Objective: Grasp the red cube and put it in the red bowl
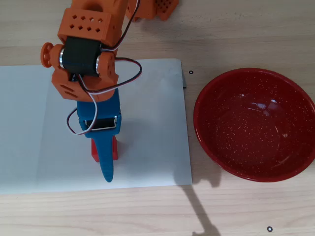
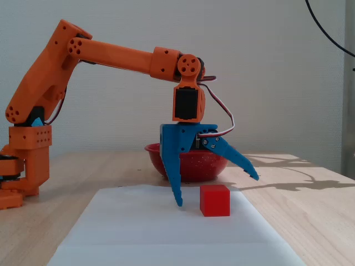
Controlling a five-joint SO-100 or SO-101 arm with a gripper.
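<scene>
Now spread wide, blue gripper (image 2: 219,191) low over white paper sheet (image 2: 166,233), holding nothing, red cube (image 2: 214,200) resting on the sheet between the parted fingers in the fixed view. Overhead, cube (image 1: 114,148) mostly hidden under the gripper (image 1: 106,162). Well apart at right, speckled red bowl (image 1: 256,124) on wooden table (image 1: 246,44).

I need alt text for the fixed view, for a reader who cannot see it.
An orange arm reaches down with its blue gripper open over a red cube on a white sheet; one finger stands beside the cube, the other is raised. A red bowl sits behind on the wooden table.
</scene>
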